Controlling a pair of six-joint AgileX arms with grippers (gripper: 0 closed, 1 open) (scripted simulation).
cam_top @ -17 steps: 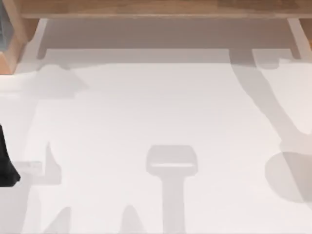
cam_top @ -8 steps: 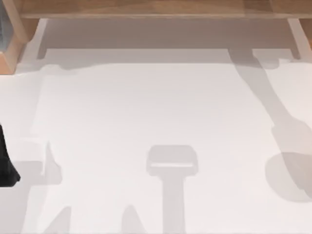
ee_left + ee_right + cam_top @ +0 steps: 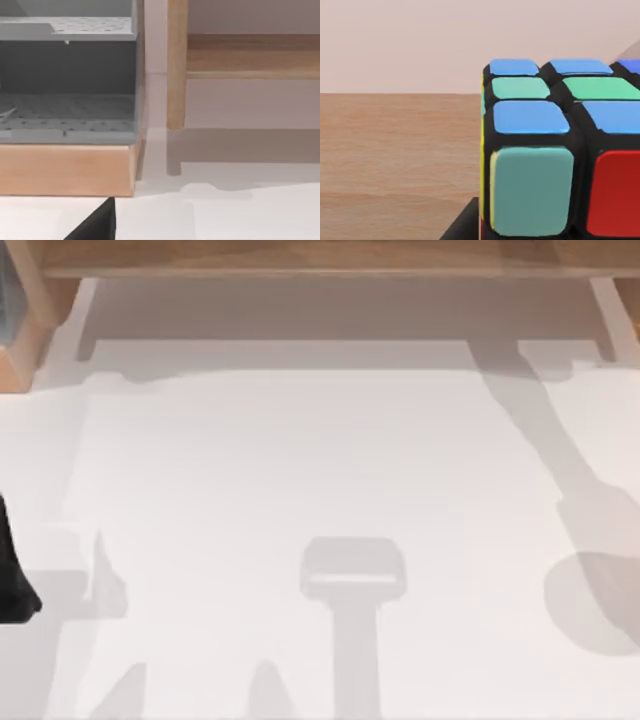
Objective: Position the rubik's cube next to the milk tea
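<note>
Rubik's cube (image 3: 560, 150) sits close before the right wrist camera, above wood; white surface (image 3: 320, 490) bare; claw states cannot be told.

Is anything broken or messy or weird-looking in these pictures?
Nothing looks broken, spilled or crooked. The rubik's cube sits very close in the right wrist view, its stickers whole and its grid lines straight. The white table carries just shadows in the top view, and the grey shelf unit in the left wrist view looks tidy.
</note>
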